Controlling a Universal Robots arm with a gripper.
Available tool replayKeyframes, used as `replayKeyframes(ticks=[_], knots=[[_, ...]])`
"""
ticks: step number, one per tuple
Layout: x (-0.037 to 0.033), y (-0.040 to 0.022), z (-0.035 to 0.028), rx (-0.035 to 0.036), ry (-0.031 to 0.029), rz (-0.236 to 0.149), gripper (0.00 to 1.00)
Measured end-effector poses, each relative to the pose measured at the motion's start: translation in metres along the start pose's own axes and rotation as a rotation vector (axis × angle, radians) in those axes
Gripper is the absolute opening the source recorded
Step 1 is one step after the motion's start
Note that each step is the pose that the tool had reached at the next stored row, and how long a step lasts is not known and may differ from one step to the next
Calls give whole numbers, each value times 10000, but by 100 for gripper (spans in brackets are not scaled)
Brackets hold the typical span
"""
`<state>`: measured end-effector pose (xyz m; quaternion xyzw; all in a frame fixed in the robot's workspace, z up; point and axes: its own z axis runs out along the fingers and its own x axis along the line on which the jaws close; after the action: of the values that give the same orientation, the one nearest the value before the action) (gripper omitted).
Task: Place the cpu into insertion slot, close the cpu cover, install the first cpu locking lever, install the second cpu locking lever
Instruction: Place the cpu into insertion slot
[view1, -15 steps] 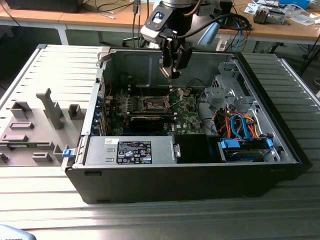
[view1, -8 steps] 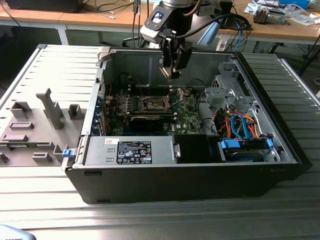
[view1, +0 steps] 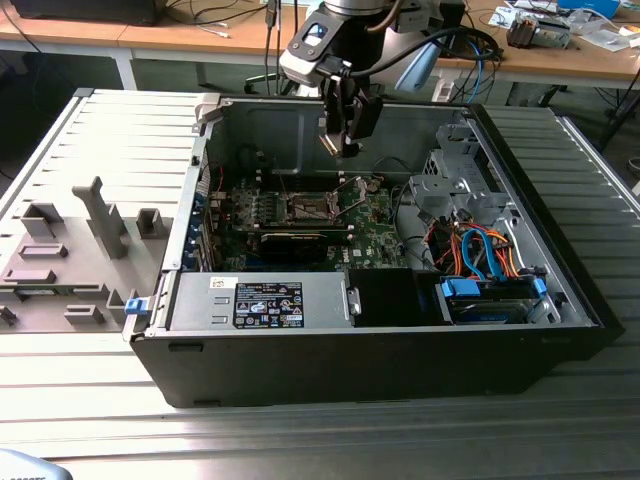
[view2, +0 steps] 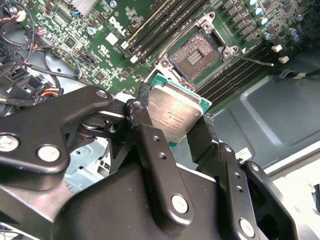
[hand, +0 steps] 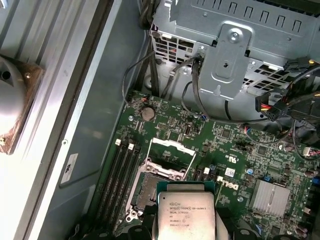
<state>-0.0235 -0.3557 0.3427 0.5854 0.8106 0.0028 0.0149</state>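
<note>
Exterior view: claw (view1: 338, 145) hangs inside the open computer case (view1: 270, 130), above the motherboard (view1: 365, 225).
Second wrist view: claw grips the cpu (view2: 172, 112), held clear of the bare insertion slot (view2: 194, 55).
First wrist view: cpu cover (hand: 172, 150) stands open.

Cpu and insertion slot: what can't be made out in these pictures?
- cpu: first wrist view, cut off by the picture's edge.
- insertion slot: first wrist view, partly behind the cpu.
- gripper: exterior view, what it holds is too small to tell.
</note>
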Motion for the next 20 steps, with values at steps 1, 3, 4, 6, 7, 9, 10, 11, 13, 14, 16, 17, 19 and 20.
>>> replayKeyframes(ticks=[1,3,4,6,7,9,10,11,13,14,16,17,19,20], knots=[[0,0,0,0,0,12,55],[0,0,0,1,-1,43,55],[0,0,0,1,-1,55,55],[0,0,0,2,-2,84,55],[0,0,0,2,-2,95,55],[0,0,0,3,-3,136,55],[0,0,0,3,-3,146,55],[0,0,0,3,-4,157,55],[0,0,0,4,-4,181,55],[0,0,0,5,-5,194,55],[0,0,0,5,-5,221,55],[0,0,0,5,-5,231,55],[0,0,0,6,-6,273,55],[0,0,0,7,-7,294,55]])
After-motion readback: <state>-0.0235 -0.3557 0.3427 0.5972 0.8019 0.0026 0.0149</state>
